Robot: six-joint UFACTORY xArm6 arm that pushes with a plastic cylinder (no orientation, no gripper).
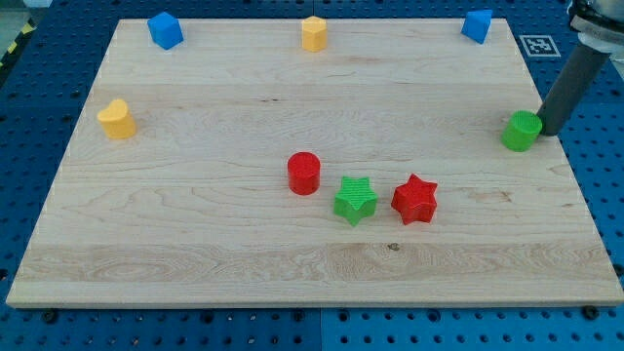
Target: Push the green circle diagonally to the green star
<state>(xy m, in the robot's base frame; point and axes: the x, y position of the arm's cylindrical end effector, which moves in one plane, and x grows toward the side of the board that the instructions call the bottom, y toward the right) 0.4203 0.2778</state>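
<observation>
The green circle stands near the board's right edge, at mid height in the view. My tip is just to its right, touching or nearly touching it. The green star lies low in the middle of the board, down and to the left of the green circle. A red circle is just left of the star and a red star just right of it.
A blue cube is at the top left, a yellow hexagon block at the top middle, a blue block at the top right. A yellow heart-like block is at the left. The wooden board lies on a blue pegboard.
</observation>
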